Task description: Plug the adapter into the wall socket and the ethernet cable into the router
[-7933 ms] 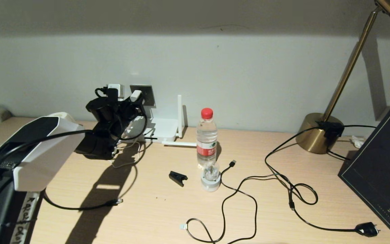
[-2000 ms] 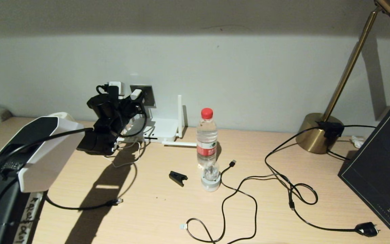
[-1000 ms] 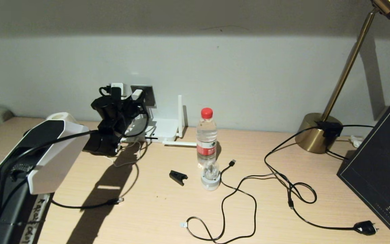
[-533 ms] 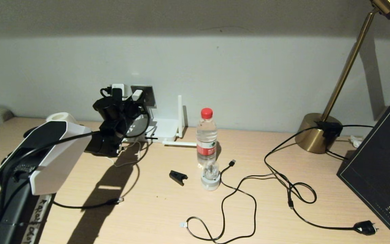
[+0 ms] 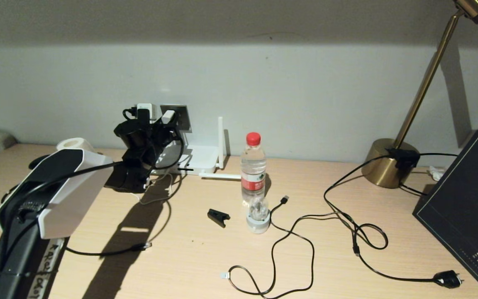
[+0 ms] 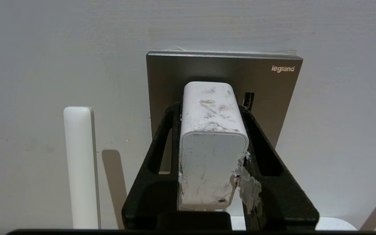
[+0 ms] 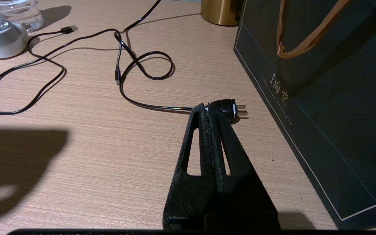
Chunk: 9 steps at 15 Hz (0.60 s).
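Observation:
My left gripper [image 6: 211, 107] is shut on the scuffed white adapter [image 6: 212, 143], whose far end is up against the grey wall socket [image 6: 273, 88]; its prongs are hidden. From the head view the adapter [image 5: 167, 116] sits at the socket [image 5: 182, 118] above the white router [image 5: 201, 160]. One antenna [image 6: 78, 163] stands upright beside the socket. The black ethernet cable [image 5: 98, 252] lies on the desk, its plug [image 5: 145, 246] free in the arm's shadow. My right gripper [image 7: 207, 109] is shut on nothing, low over the desk at the far right.
On the desk are a water bottle [image 5: 253, 166], a small dome-topped white device [image 5: 258, 218], a black clip [image 5: 218, 218] and a USB-tipped cable [image 5: 284, 200]. The lamp base [image 5: 388, 164] and its cord's mains plug [image 7: 232, 109] are on the right, beside a dark bag [image 7: 321, 98].
The left arm has pushed forward and slightly down toward the wall, bringing the adapter closer onto the socket plate. Over the last half second it has hardly moved.

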{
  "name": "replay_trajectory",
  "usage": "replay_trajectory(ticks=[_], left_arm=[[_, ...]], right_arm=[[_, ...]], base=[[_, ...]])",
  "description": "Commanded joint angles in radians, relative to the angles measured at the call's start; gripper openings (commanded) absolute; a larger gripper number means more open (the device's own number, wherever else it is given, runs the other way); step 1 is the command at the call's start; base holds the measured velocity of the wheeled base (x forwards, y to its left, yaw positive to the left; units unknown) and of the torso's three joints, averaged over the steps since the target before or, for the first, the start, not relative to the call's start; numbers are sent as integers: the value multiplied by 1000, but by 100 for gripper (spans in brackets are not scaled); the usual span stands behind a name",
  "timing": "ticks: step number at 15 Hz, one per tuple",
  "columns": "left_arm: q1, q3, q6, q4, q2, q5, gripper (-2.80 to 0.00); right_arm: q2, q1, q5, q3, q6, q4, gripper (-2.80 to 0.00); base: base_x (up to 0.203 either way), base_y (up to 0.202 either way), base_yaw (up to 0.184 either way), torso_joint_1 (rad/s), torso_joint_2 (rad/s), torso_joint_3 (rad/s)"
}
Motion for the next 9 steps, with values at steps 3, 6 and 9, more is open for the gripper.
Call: replay_trajectory(ticks=[3,6,9], left_arm=[[-1,10,0,-39,-5,-2,-280],[-1,10,0,-39,-10,-2,-280],[-1,1,0,-34,-13,-3,-280]], right_arm=[[1,0,1,0,0,0,-280],[0,0,1,0,0,0,-280],[0,0,1,0,0,0,-280]], base=[[0,0,0,0,0,0],[0,0,0,0,0,0],[0,0,0,0,0,0]])
